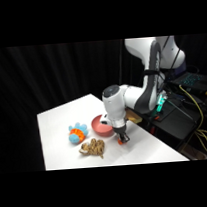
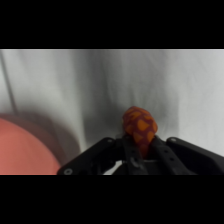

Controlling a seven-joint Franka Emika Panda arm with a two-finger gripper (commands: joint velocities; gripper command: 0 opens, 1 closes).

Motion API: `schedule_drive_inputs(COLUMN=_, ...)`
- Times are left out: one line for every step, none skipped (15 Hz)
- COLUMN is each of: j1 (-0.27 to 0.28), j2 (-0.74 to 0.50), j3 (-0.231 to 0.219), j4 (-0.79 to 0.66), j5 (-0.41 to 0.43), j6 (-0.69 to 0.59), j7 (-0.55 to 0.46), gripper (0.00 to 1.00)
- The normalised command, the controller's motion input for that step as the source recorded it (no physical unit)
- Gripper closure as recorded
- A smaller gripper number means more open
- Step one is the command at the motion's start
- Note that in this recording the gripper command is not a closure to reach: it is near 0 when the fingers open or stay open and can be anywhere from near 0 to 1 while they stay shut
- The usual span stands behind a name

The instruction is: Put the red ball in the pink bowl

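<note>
Blue fuzzy ball (image 1: 76,133): on the table (image 1: 57,119), left of the bowl.
Tan knotted lump (image 1: 93,148): nearer the front edge.
Pink bowl (image 1: 99,125): mid-table, empty side showing.
Gripper (image 1: 123,140): low, just right of the bowl, fingers closed around the red ball (image 2: 139,125).

The arm reaches over from the upper right and bends down, wrist pointing pretty much straight at the tabletop (image 1: 67,119). Its gripper (image 1: 122,139) sits low, clamped on the red ball (image 2: 140,127).
</note>
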Motion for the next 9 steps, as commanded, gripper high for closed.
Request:
schedule_drive_inputs(j1=0.077, j2=-0.54, j3=-0.218, j4=-0.20, j5=-0.245, j6=-0.26, j7=0.17, gripper=0.28)
schedule_drive_inputs(j1=0.056, j2=-0.58, j3=-0.209, j4=-0.21, j5=-0.251, j6=-0.26, j7=0.18, gripper=0.28)
schedule_drive_inputs(j1=-0.009, j2=-0.61, j3=-0.185, j4=-0.22, j5=-0.222, j6=-0.25, j7=0.13, gripper=0.28)
schedule_drive_inputs(j1=-0.051, j2=-0.57, j3=-0.165, j4=-0.19, j5=-0.218, j6=-0.25, j7=0.12, gripper=0.28)
schedule_drive_inputs(j1=-0.114, j2=-0.53, j3=-0.138, j4=-0.16, j5=-0.189, j6=-0.25, j7=0.07, gripper=0.28)
schedule_drive_inputs(j1=-0.148, j2=-0.47, j3=-0.105, j4=-0.13, j5=-0.165, j6=-0.23, j7=0.06, gripper=0.28)
schedule_drive_inputs(j1=-0.183, j2=-0.41, j3=-0.074, j4=-0.12, j5=-0.130, j6=-0.20, j7=0.02, gripper=0.28)
schedule_drive_inputs(j1=-0.191, j2=-0.35, j3=-0.046, j4=-0.12, j5=-0.102, j6=-0.16, j7=0.01, gripper=0.28)
schedule_drive_inputs(j1=-0.213, j2=-0.24, j3=-0.032, j4=-0.09, j5=-0.053, j6=-0.10, j7=-0.03, gripper=0.28)
